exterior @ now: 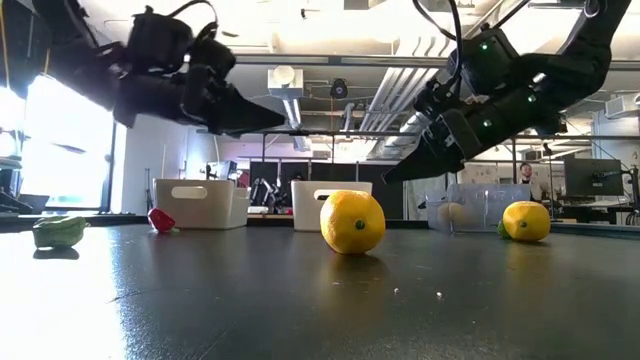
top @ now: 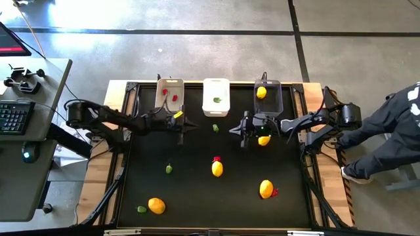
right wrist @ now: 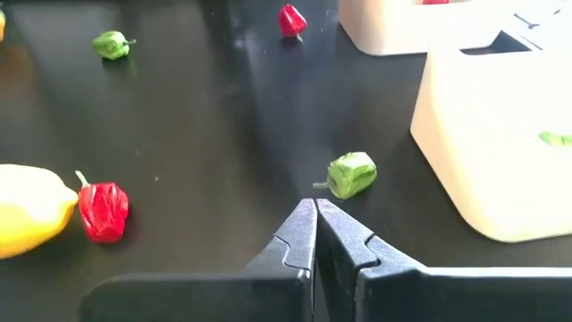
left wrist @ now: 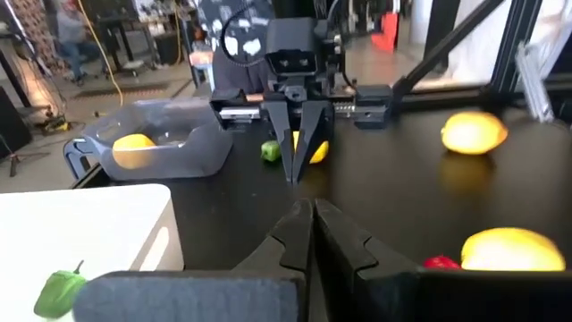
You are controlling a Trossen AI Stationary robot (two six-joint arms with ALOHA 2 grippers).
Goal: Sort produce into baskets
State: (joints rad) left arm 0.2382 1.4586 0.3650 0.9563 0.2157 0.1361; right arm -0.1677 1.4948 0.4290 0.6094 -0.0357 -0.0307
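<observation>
Both grippers hover shut and empty above the middle of the black table, tips facing each other. My left gripper shows in its wrist view. My right gripper also shows in its wrist view. A small green piece lies on the table between them. A yellow lemon lies under my right arm. The beige bin holds red pieces, the white bin a green piece, and the dark grey bin a lemon.
More produce lies on the near half of the table: a green piece, a lemon with a red piece, a lemon with a red piece, and an orange fruit with a green piece. A person sits at the right.
</observation>
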